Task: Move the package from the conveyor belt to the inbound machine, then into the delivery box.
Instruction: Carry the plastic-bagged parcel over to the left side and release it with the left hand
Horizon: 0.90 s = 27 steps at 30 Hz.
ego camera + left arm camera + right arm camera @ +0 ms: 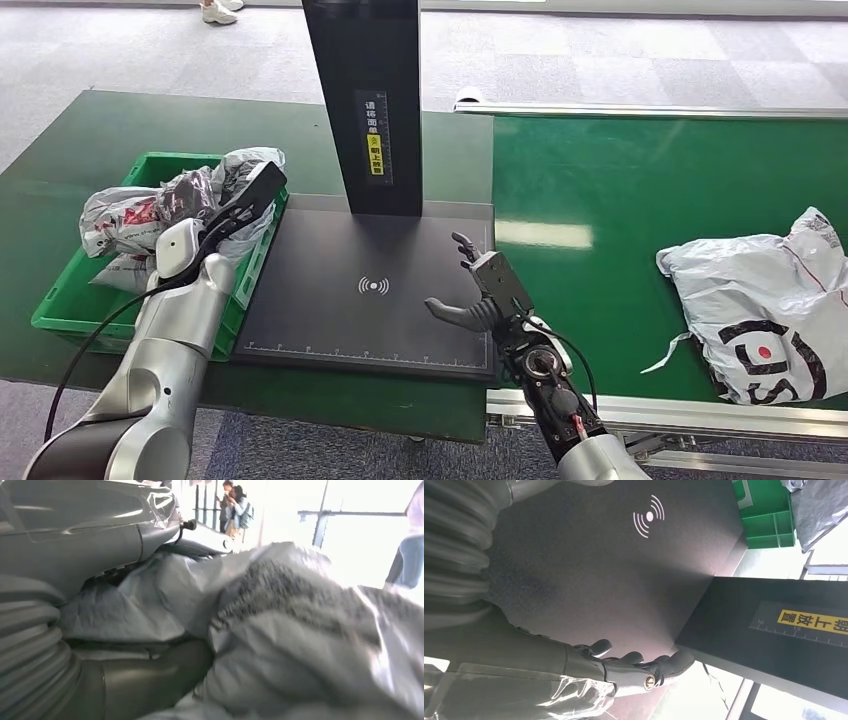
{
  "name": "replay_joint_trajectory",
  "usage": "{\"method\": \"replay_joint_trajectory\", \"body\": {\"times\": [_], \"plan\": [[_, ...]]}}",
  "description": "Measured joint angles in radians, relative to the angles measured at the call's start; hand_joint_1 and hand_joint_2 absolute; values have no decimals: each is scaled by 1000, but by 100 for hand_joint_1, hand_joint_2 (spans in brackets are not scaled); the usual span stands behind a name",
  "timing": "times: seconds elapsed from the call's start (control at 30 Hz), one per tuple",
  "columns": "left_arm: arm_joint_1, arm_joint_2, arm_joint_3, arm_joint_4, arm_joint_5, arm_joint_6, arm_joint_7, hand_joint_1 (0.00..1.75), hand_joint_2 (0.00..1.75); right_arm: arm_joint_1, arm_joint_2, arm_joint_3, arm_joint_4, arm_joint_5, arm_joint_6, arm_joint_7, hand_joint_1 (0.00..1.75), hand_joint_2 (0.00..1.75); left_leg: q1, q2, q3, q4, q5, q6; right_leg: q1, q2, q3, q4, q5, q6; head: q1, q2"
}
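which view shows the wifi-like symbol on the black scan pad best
The right wrist view: the symbol is large and sharp on the scan pad. The head view shows it small. The left wrist view faces crumpled grey bags instead.

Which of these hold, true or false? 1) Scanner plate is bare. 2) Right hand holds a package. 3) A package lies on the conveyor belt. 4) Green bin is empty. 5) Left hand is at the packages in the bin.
1) True: nothing lies on the scanner plate.
2) False: the right hand holds nothing, fingers spread, at the plate's edge.
3) True: a grey package lies on the conveyor belt.
4) False: the green bin holds packages.
5) True: the left hand is at the bin's packages; whether it grips one is unclear.
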Motion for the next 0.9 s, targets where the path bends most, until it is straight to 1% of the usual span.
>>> {"method": "replay_joint_trajectory", "body": {"times": [0.1,0.27,0.43,0.5,0.57,0.6,0.63,0.7,0.77,0.8,0.83,0.9], "plan": [[6,0,5,4,67,102,-37,0,175,8,-3,0,-14,1,-1,0,0,175,0,0,0,0,0,0,0,0,0,0,0,0,0,0],[22,-1,20,-21,179,240,-136,0,175,11,-4,0,-23,3,-1,-1,0,175,0,0,0,0,0,0,0,0,0,0,0,0,0,0],[33,-1,30,-48,210,292,-170,0,175,11,-4,0,-28,3,-2,-2,0,175,0,0,-1,0,0,0,0,0,0,0,0,0,0,0],[41,-2,32,-64,225,329,-188,0,175,11,-4,0,-28,2,-3,-5,0,175,0,0,-1,0,0,0,0,0,0,0,0,0,0,0],[56,-4,38,-99,251,375,-236,0,175,11,-4,0,-28,-2,-5,-9,0,175,0,0,-1,0,0,0,0,0,0,0,0,0,0,0],[66,-8,46,-127,264,392,-282,0,175,11,-4,1,-28,-4,-7,-12,0,175,0,0,-1,0,0,0,0,0,0,0,0,0,0,0],[77,-15,62,-164,278,405,-350,0,175,11,-4,1,-28,-7,-10,-15,0,175,0,0,-1,0,0,0,0,0,-1,0,0,0,0,0],[93,-46,117,-248,320,413,-534,0,175,11,-5,2,-28,-14,-14,-23,0,175,0,0,-1,0,0,0,0,0,-1,0,0,0,0,0],[102,-90,193,-329,403,414,-735,0,175,11,-5,3,-28,-21,-16,-30,0,175,0,0,-1,0,0,0,0,0,-1,0,0,0,0,0],[107,-111,228,-368,449,415,-811,0,175,11,-5,4,-28,-24,-17,-33,0,175,0,0,-1,0,0,0,0,0,-1,0,0,0,0,0],[116,-132,255,-409,494,415,-860,0,175,11,-5,5,-28,-25,-17,-34,0,175,0,0,-1,0,0,0,0,0,-1,0,0,0,0,0],[142,-163,283,-487,554,415,-896,0,175,11,-5,7,-28,-28,-17,-35,0,175,0,0,-1,0,0,0,0,0,-1,0,0,0,0,0]]}}
